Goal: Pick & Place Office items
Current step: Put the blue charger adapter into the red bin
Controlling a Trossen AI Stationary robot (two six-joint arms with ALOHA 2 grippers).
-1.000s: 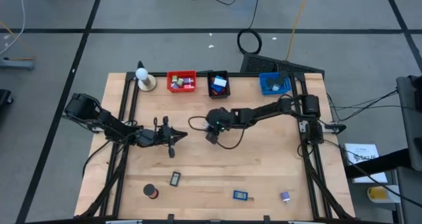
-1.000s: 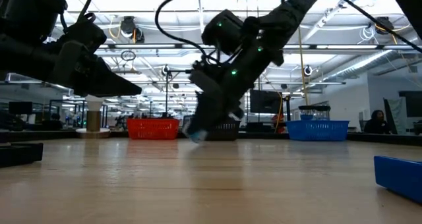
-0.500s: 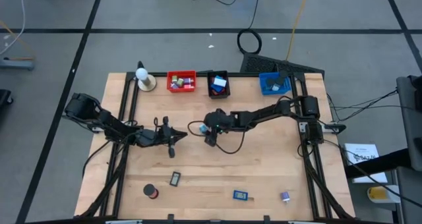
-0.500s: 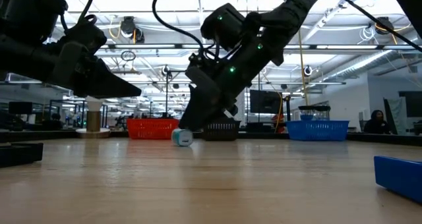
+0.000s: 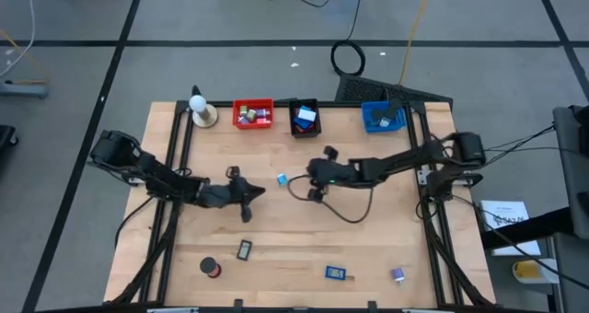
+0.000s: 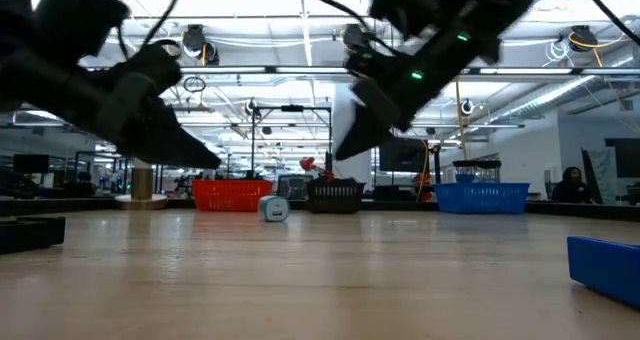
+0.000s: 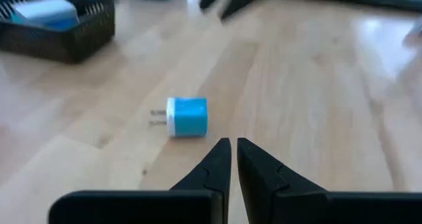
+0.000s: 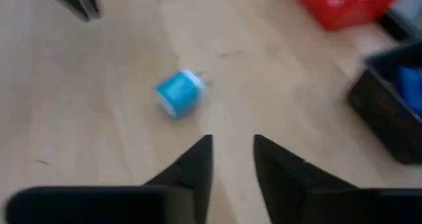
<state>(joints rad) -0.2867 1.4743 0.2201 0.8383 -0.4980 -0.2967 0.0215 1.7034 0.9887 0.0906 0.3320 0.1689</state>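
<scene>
Light-blue plug block [image 5: 282, 179] lies loose on the table [image 5: 368, 249], just ahead of both sets of fingertips, touching neither. Left gripper [image 7: 233, 159]: fingers together, empty, tips pointed at it. Right gripper [image 8: 231, 159]: fingers a little apart, empty.

Sorted, as far as seen: pieces in the red bin [image 5: 253, 113], black bin [image 5: 305, 117] and blue bin [image 5: 383, 117].

Left on the table, well clear of the fingers: black roll [image 5: 212, 268], black-framed rectangle [image 5: 244, 249], blue piece [image 5: 336, 273], purple clip [image 5: 398, 274]. Judged well along, with five pieces to go.

Dark jointed arms, looping black cables
</scene>
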